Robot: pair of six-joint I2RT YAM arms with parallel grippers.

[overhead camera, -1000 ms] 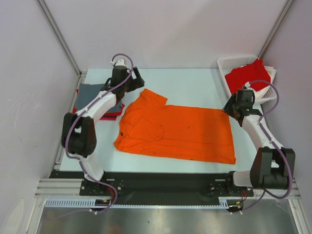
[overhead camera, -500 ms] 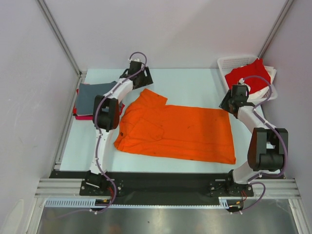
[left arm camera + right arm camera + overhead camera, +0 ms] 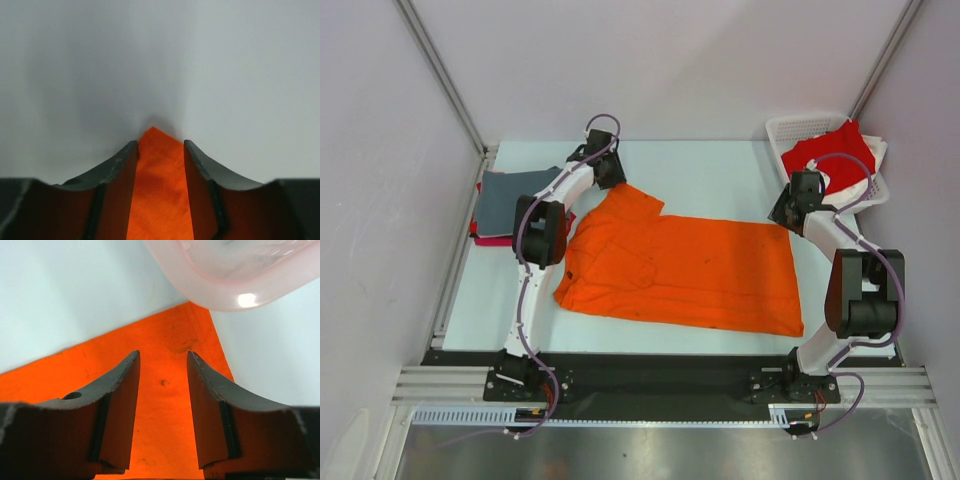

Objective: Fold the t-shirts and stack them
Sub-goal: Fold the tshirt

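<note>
Across the middle of the pale blue table, the orange t-shirt lies flat with its near side already folded in, collar end toward 9 o'clock and hem toward 3 o'clock. It is the biggest thing on the surface and the one in hand.

At 1 o'clock, against the far right corner, sits the white lattice basket, with the red t-shirt heaped in it, loose and unfolded.

At 9 o'clock, by the left edge, the grey t-shirt rests folded into a neat rectangle. A magenta t-shirt shows only as a thin edge under its near side, so the stack looks two deep.

The left gripper has its jaws apart, one on either side of an orange cloth tip at the shirt's 11 o'clock corner, apparently the far sleeve. The cloth lies between the fingers unpinched.

The right gripper is also spread, poised over the shirt's 2 o'clock hem corner just beside the basket. Its fingers do not touch the cloth.

By my reckoning the task is about half done: two shirts folded and stacked, the orange one laid out with both far corners about to be pinched for the next fold, the red one not yet begun.
</note>
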